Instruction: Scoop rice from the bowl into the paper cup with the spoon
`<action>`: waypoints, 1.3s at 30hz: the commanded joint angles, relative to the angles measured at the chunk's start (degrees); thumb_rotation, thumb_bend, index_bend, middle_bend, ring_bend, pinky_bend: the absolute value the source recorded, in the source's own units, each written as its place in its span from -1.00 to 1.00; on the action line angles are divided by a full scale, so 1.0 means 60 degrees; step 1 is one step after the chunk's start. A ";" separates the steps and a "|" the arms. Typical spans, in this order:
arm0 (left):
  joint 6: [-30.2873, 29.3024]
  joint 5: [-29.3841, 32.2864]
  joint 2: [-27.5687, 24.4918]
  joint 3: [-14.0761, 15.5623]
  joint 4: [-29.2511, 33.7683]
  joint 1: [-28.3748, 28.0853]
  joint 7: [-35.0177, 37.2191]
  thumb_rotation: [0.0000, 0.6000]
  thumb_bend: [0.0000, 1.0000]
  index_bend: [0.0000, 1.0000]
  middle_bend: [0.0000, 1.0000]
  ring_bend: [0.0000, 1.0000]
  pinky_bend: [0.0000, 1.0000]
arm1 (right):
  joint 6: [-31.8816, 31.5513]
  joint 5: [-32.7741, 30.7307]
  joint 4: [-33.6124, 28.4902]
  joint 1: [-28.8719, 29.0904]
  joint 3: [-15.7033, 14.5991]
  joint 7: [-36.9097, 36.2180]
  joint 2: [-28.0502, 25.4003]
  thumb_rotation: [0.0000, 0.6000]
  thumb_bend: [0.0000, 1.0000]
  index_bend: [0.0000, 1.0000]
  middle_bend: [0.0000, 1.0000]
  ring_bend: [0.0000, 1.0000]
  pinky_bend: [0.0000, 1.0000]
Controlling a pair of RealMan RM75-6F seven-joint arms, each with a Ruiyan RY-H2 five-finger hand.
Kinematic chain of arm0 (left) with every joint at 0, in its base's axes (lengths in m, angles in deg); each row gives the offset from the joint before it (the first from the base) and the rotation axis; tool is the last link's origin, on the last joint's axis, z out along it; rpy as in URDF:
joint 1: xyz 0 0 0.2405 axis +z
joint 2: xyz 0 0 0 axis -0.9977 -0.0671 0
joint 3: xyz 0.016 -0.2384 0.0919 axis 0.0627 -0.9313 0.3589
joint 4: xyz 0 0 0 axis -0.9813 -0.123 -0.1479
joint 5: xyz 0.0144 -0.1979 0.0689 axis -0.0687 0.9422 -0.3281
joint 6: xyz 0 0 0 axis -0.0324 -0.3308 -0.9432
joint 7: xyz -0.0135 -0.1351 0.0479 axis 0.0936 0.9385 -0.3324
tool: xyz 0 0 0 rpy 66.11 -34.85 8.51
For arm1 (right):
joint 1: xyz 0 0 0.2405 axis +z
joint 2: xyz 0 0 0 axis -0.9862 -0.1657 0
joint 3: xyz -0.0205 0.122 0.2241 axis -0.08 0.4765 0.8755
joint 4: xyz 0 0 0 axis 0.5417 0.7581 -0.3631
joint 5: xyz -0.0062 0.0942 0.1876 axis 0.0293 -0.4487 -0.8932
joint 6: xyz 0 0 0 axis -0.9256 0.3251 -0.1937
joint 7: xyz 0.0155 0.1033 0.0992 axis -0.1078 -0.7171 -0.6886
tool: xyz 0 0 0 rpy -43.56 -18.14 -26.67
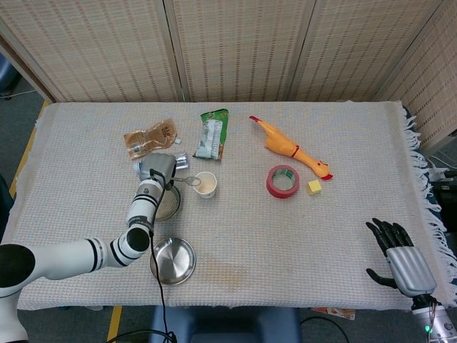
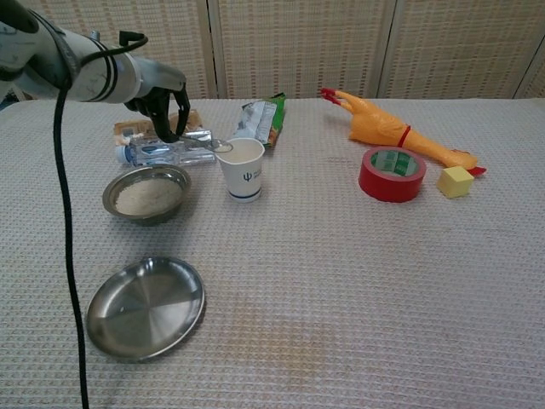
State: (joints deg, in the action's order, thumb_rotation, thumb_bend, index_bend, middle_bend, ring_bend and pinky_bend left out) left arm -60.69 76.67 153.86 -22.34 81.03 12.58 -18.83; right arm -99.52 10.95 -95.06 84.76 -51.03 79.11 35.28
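Fingers of the left hand curl around the spoon handle, upper left; its tip sits at the paper cup rim, the bowl below-left; tilting early risks spilling rice, or tipping the cup; right hand, lower right, fingers apart, idle.

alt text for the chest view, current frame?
The robot's left hand holds a spoon with its bowl at the rim of a white paper cup; a steel bowl of rice sits left of the cup. An empty steel plate lies nearer the camera, with red tape, a rubber chicken and a yellow cube at right.
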 commanded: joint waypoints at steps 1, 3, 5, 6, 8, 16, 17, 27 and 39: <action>-0.0389 -0.0415 0.0170 0.0150 0.0091 -0.0101 -0.0075 1.00 -0.21 0.31 1.00 1.00 1.00 | -0.0027 0.0010 0.0003 -0.0004 -0.0006 -0.0033 -0.0017 1.00 -0.76 -1.00 -1.00 -1.00 -1.00; -0.0637 -0.0683 0.0230 0.0225 0.0207 -0.0114 -0.0104 1.00 -0.20 0.31 1.00 1.00 1.00 | -0.0054 0.0034 -0.0007 -0.0011 -0.0020 -0.0058 -0.0035 1.00 -0.76 -1.00 -1.00 -1.00 -1.00; -0.0921 -0.1013 0.0311 0.0296 0.0324 -0.0096 -0.0094 1.00 -0.20 0.31 1.00 1.00 1.00 | -0.0098 0.0064 -0.0018 -0.0026 -0.0034 -0.0071 -0.0051 1.00 -0.76 -1.00 -1.00 -1.00 -1.00; -0.1014 -0.1103 0.0339 0.0312 0.0373 -0.0090 -0.0097 1.00 -0.20 0.31 1.00 1.00 1.00 | -0.0116 0.0077 -0.0026 -0.0031 -0.0040 -0.0077 -0.0058 1.00 -0.76 -1.00 -1.00 -1.00 -1.00; -0.1207 -0.1262 0.0410 0.0314 0.0457 -0.0087 -0.0106 1.00 -0.21 0.31 1.00 1.00 1.00 | -0.0153 0.0114 -0.0035 -0.0045 -0.0061 -0.0088 -0.0076 1.00 -0.76 -1.00 -1.00 -1.00 -1.00; -0.2268 -0.2757 0.0982 0.0748 0.0336 0.0016 -0.0311 1.00 -0.21 0.31 1.00 1.00 1.00 | -0.0307 0.0196 -0.0066 -0.0094 -0.0086 -0.0174 -0.0139 1.00 -0.76 -1.00 -1.00 -1.00 -1.00; -0.2438 -0.3079 0.1108 0.0858 0.0225 0.0051 -0.0320 1.00 -0.21 0.31 1.00 1.00 1.00 | -0.0311 0.0204 -0.0070 -0.0094 -0.0090 -0.0184 -0.0145 1.00 -0.76 -1.00 -1.00 -1.00 -1.00; -0.3454 -0.5611 0.2398 0.1755 -0.1459 0.0585 -0.0599 1.00 -0.21 0.30 1.00 1.00 1.00 | -0.0354 0.0211 -0.0128 -0.0116 -0.0111 -0.0238 -0.0215 1.00 -0.76 -1.00 -1.00 -1.00 -1.00; -0.4115 -0.8508 0.3549 0.2412 -0.3768 0.1333 -0.0582 1.00 -0.21 0.30 1.00 1.00 1.00 | -0.0468 0.0286 -0.0207 -0.0169 -0.0150 -0.0323 -0.0306 1.00 -0.76 -1.00 -1.00 -1.00 -1.00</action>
State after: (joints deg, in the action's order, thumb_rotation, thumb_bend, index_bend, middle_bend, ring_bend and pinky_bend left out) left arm -84.20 28.79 173.02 -8.89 62.29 19.29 -22.19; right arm -102.31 12.64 -96.28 83.76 -51.91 77.19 33.47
